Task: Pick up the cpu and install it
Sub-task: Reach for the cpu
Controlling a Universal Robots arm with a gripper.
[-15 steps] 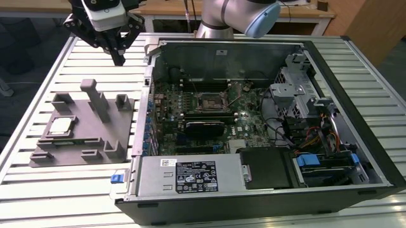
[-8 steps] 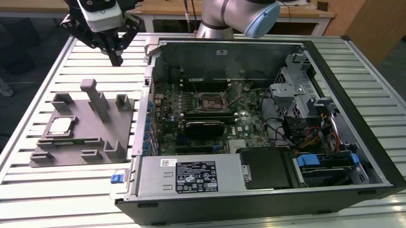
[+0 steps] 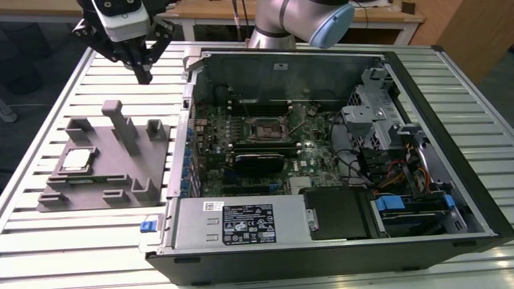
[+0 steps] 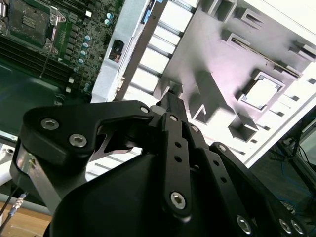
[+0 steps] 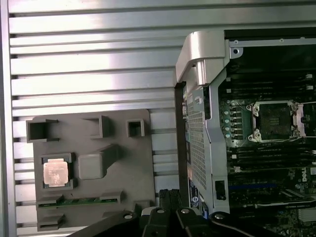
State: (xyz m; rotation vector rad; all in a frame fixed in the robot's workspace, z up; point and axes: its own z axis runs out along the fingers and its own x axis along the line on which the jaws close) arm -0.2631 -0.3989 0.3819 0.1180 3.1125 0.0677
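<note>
End effector [image 3: 144,77] pinched together, hovering over the desk [image 3: 80,241] beyond a grey holder [image 3: 120,174], cpu [image 3: 76,159] lying in the holder, open case [image 3: 321,265] beside it

Exterior view's edge cuts off the gripper [image 3: 144,76].

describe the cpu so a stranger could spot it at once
To the exterior view's left of the open computer case, a grey holder plate lies on the slatted table. In its square pocket sits the cpu: a small flat square with a silvery top, unlike the long green memory stick beside it.
</note>
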